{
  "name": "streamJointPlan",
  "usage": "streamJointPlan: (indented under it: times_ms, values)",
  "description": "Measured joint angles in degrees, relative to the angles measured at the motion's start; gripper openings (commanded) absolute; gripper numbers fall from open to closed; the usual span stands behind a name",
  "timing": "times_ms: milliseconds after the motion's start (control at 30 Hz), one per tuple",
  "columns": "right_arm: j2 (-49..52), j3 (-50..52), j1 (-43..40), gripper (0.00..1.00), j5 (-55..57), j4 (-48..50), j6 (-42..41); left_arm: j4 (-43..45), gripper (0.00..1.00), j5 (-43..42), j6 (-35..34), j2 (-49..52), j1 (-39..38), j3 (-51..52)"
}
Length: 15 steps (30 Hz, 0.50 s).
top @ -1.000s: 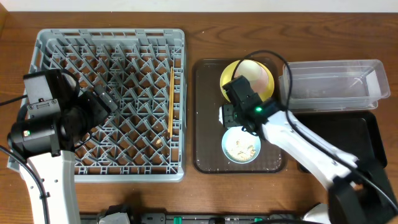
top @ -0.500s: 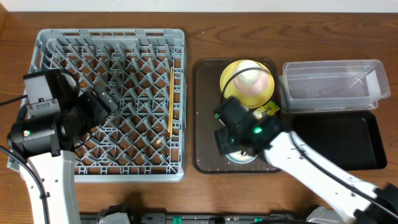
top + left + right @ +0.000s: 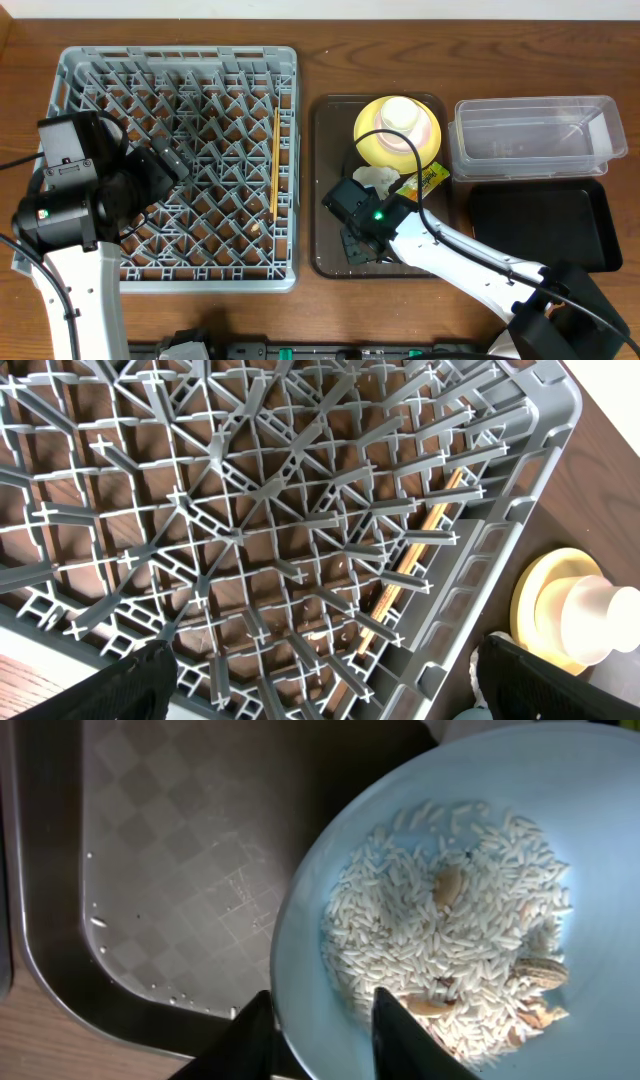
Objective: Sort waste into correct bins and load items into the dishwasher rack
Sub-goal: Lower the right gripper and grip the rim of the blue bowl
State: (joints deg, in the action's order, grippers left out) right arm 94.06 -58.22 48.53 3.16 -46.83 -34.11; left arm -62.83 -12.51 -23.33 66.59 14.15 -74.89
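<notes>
In the right wrist view a light blue bowl [image 3: 310,940] holds white rice scraps [image 3: 450,930]. My right gripper [image 3: 325,1040] is closing on its rim, one finger outside and one inside. Overhead, that gripper [image 3: 360,240] hangs low over the front of the brown serving tray [image 3: 330,200] and its arm hides the bowl. A yellow plate [image 3: 375,150] with a white cup [image 3: 402,115] on it sits at the tray's back, next to a crumpled napkin [image 3: 372,180] and a yellow-green packet [image 3: 425,180]. My left gripper [image 3: 325,695] hangs open above the grey dishwasher rack [image 3: 180,55], where a chopstick [image 3: 273,165] lies.
A clear plastic tub [image 3: 535,135] stands at the back right, and a shallow black tray [image 3: 545,225] lies in front of it. The rack fills the left half of the table. The right arm stretches from the front right corner across to the serving tray.
The right arm has swung from the plate toward the tray's front and dropped over the light blue bowl, its jaws narrowing on the rim. The left arm has not moved.
</notes>
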Motion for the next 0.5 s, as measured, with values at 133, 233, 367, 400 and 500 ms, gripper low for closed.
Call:
streamJointPlan:
  times_ms: [133, 233, 367, 400, 500]
  values:
    - [0.0, 0.0, 0.0, 0.26, -1.1, -0.7, 0.0, 0.0, 0.97, 0.0, 0.0, 0.0, 0.0, 0.0]
    - [0.0, 0.0, 0.0, 0.18, -1.7, -1.3, 0.0, 0.0, 0.97, 0.0, 0.0, 0.0, 0.0, 0.0]
    - [0.0, 0.0, 0.0, 0.12, -2.2, -1.5, -0.1, 0.0, 0.97, 0.0, 0.0, 0.0, 0.0, 0.0]
    - [0.0, 0.0, 0.0, 0.12, -2.3, -1.6, -0.2, 0.0, 0.97, 0.0, 0.0, 0.0, 0.0, 0.0]
    - [0.0, 0.0, 0.0, 0.24, -2.3, -1.7, -0.4, 0.0, 0.97, 0.0, 0.0, 0.0, 0.0, 0.0]
